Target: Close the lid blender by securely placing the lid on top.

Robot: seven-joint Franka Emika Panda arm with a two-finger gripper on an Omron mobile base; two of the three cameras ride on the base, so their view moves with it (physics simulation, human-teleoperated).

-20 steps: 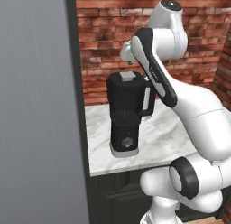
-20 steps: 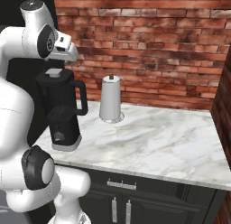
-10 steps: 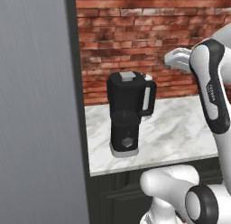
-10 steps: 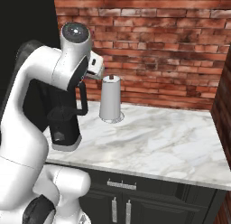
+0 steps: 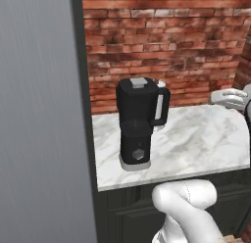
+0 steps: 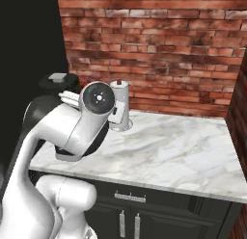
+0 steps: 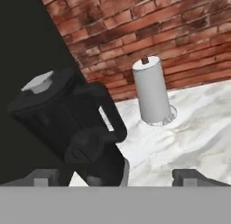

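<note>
Fingers [image 7: 115, 175] spread and empty, near the blender [image 5: 139, 124] on a marble counter [image 6: 169, 151] against a brick wall [image 6: 159, 45].

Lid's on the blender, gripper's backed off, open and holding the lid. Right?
Not quite. The lid sits on the blender, and the gripper is backed off and open, but it holds nothing: in the hand view its fingertips stand wide apart with nothing between.
</note>
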